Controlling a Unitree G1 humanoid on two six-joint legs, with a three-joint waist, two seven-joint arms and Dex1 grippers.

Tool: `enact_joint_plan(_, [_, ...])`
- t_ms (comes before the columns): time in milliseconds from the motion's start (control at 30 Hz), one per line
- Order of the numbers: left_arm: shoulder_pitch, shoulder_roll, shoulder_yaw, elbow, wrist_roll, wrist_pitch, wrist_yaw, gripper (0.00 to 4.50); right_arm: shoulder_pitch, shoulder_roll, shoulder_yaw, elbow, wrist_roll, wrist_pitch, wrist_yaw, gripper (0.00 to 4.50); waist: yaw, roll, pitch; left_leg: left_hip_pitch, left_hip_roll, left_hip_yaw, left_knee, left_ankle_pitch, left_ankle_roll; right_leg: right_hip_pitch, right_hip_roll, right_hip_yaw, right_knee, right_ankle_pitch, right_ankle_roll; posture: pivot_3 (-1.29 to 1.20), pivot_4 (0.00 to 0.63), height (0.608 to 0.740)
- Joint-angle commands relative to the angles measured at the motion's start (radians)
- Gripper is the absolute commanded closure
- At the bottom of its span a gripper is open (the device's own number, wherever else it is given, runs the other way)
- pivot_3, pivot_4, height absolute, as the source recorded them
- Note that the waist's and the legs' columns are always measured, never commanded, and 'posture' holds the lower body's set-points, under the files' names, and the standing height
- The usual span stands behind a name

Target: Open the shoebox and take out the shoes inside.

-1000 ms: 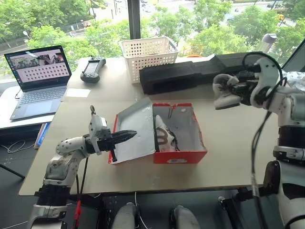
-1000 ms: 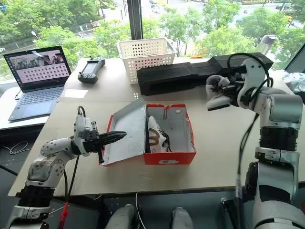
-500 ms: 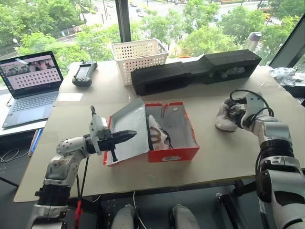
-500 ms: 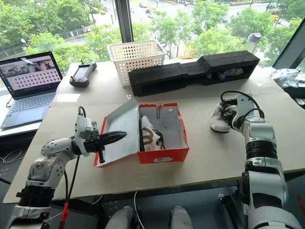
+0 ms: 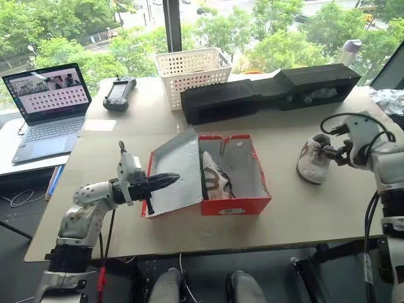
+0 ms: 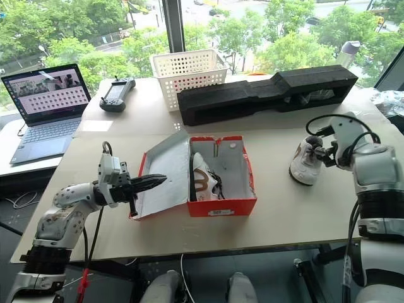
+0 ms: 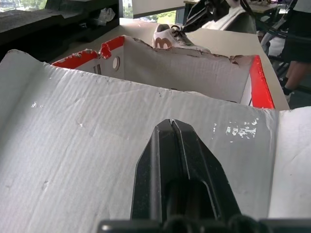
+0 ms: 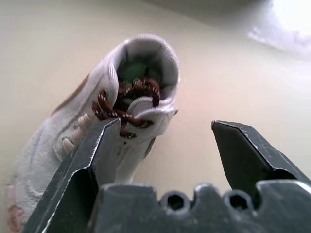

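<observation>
Fingers: left gripper [image 5: 178, 176] pressed shut, empty, over the box [image 5: 235, 203] lid; right gripper [image 5: 333, 151] spread wide, empty, by a shoe [image 5: 314, 160] on the table [image 5: 297, 211]
Left wrist: first shoe [image 7: 173, 37] beyond box
Right wrist: jaws parted, shoe just beyond

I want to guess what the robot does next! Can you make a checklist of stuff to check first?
1. Shoebox lid folded open: ok.
2. Left claw shut, resting on the lid: ok.
3. First shoe out, standing on the table: ok.
4. Right claw open, shoe let go: ok.
5. Second shoe out of the box: not ok, it lies inside.
6. Right claw fully clear of the first shoe's laces: cannot tell.
</observation>
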Motion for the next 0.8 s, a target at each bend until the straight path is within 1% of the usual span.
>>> enact_joint_plan(33, [-0.003,0.006,0.011,-0.013,-0.003,-0.015,-0.002,4.5,-0.043,-0.031,-0.061,-0.204,0.124,0.141,0.088,0.92,-0.003,0.0,0.0,0.0,0.0,0.0,0.0,0.0,0.0,0.0,0.001,0.0,0.0,0.0,0.0,0.0,0.15,0.733])
enact_joint_plan(100, [-0.007,0.004,0.008,-0.009,-0.003,-0.014,-0.002,4.5,-0.082,-0.026,-0.062,-0.282,0.172,0.205,0.105,0.92,-0.007,0.0,0.0,0.0,0.0,0.0,0.0,0.0,0.0,-0.001,0.001,0.001,0.0,0.0,0.0,0.0,0.15,0.733])
enact_joint_plan(167, [-0.013,0.001,0.005,-0.002,0.0,-0.015,-0.001,4.5,-0.122,0.019,-0.065,-0.332,0.223,0.273,0.099,0.92,-0.006,0.0,0.0,0.0,0.0,0.0,0.0,0.0,0.0,-0.001,0.001,0.001,0.001,0.0,0.0,0.0,0.15,0.733])
enact_joint_plan(233, [-0.018,0.0,0.003,0.005,0.002,-0.016,-0.001,4.5,-0.161,0.091,-0.061,-0.397,0.292,0.348,0.098,0.92,-0.005,0.0,0.0,0.0,0.0,0.0,0.001,0.0,0.0,-0.002,0.001,0.001,0.001,0.0,0.0,0.0,0.15,0.733])
enact_joint_plan(333, [-0.022,-0.002,-0.002,0.008,0.005,-0.017,-0.004,4.5,-0.215,0.266,-0.073,-0.459,0.372,0.475,0.056,0.92,-0.006,0.0,0.0,0.0,0.001,0.0,0.001,0.0,0.0,-0.002,0.001,0.001,0.002,0.001,-0.001,0.0,0.15,0.733])
enact_joint_plan(467, [-0.027,-0.009,-0.01,0.011,0.006,-0.016,-0.003,4.5,-0.198,0.403,-0.031,-0.505,0.4,0.572,-0.005,0.92,0.003,0.0,0.0,-0.002,0.0,0.0,0.001,0.0,0.0,-0.003,0.0,0.0,0.002,0.001,-0.001,0.0,0.15,0.733])
enact_joint_plan(533, [-0.027,-0.011,-0.011,0.01,0.006,-0.017,-0.001,4.5,-0.167,0.434,-0.011,-0.532,0.415,0.597,-0.02,0.43,0.008,0.0,0.0,-0.004,-0.001,0.0,0.001,0.0,0.0,-0.003,-0.001,-0.001,0.002,0.001,0.0,0.0,0.15,0.733])
enact_joint_plan(600, [-0.026,-0.012,-0.011,0.011,0.007,-0.018,0.0,4.5,-0.142,0.451,0.01,-0.558,0.438,0.62,-0.023,0.05,0.011,0.0,0.0,-0.005,-0.001,0.0,0.002,0.0,0.001,-0.002,-0.001,-0.001,0.001,0.002,0.001,0.0,0.15,0.733])
enact_joint_plan(667, [-0.025,-0.014,-0.012,0.011,0.009,-0.018,0.001,4.5,-0.118,0.466,0.047,-0.578,0.461,0.639,-0.024,0.05,0.009,0.0,0.0,-0.005,-0.002,0.0,0.002,0.0,0.002,-0.002,-0.002,-0.001,0.001,0.002,0.001,0.0,0.15,0.733])
enact_joint_plan(800, [-0.025,-0.017,-0.009,0.008,0.012,-0.018,0.007,4.5,-0.068,0.448,0.119,-0.58,0.473,0.625,-0.029,0.05,0.0,0.0,0.0,-0.004,-0.001,0.0,0.002,0.0,0.002,-0.002,-0.001,-0.001,0.002,0.002,0.001,0.0,0.15,0.733])
